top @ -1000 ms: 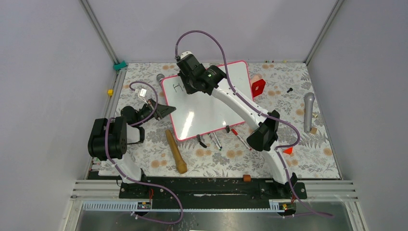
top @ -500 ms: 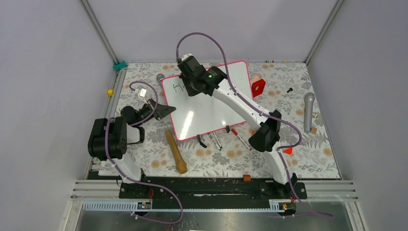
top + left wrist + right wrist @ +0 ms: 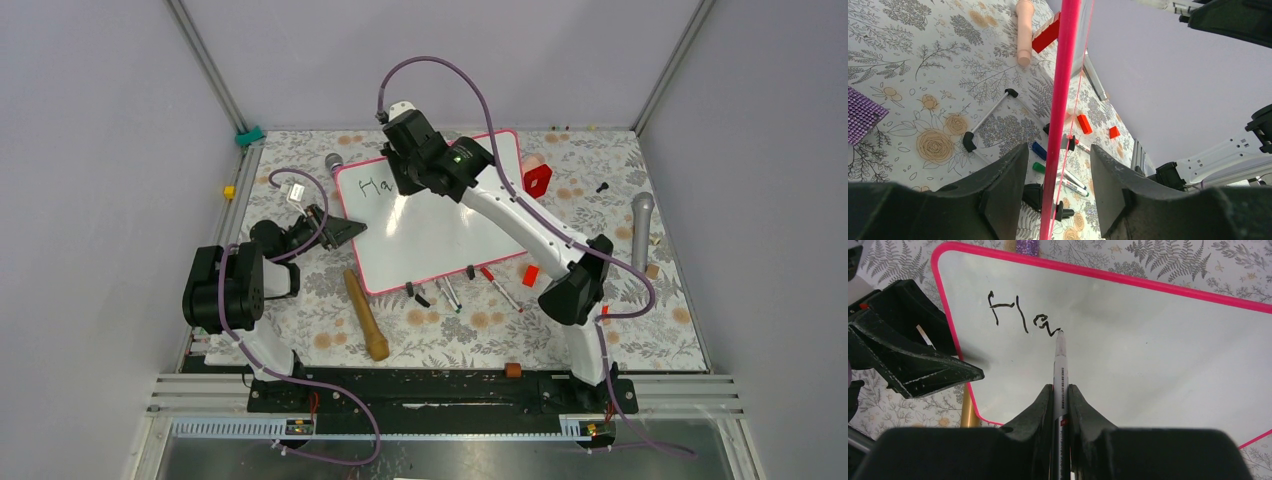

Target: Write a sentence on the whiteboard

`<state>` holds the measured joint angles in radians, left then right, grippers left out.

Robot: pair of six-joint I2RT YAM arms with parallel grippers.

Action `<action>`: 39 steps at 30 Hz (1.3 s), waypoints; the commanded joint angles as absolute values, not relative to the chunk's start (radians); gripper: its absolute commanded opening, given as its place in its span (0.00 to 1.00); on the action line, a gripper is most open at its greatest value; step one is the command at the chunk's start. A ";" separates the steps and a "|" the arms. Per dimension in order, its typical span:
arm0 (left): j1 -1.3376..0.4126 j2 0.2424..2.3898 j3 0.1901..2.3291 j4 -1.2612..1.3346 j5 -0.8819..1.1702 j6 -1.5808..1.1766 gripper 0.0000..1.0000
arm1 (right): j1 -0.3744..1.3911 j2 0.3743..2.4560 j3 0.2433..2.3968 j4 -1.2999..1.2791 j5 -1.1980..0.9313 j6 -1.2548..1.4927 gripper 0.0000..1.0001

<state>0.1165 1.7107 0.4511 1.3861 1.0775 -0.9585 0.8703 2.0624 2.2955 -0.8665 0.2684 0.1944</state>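
Beneath my right claw lies the whiteboard, its pink-red edge standing between my left claw's parted fingers, a gap on either side. My right claw is clamped on a marker, whose tip touches the board ahead of it, just past the sentence, which reads only "Ha".

I see whiteboard: glossy white, pink-red frame, lying askew, centre-far of worktop | sentence: only black "Ha", board's far-left corner
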 commanded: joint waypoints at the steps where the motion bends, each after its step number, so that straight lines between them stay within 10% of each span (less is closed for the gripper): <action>1: 0.125 1.710 0.490 1.454 1.101 -0.942 0.51 | 0.874 1.982 2.266 -0.804 0.262 0.180 0.00; 16: 0.159 1.719 0.590 1.452 1.133 -0.954 0.82 | 0.874 1.896 2.203 -0.750 0.242 0.187 0.00; 39: 0.117 1.817 0.608 1.466 1.126 -0.824 0.78 | 0.873 1.853 2.110 -0.702 0.232 0.191 0.00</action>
<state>0.1444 1.8050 0.5808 1.3933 1.0912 -0.8787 0.8703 1.9141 2.1357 -0.7444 0.2417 0.1905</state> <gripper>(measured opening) 0.761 0.180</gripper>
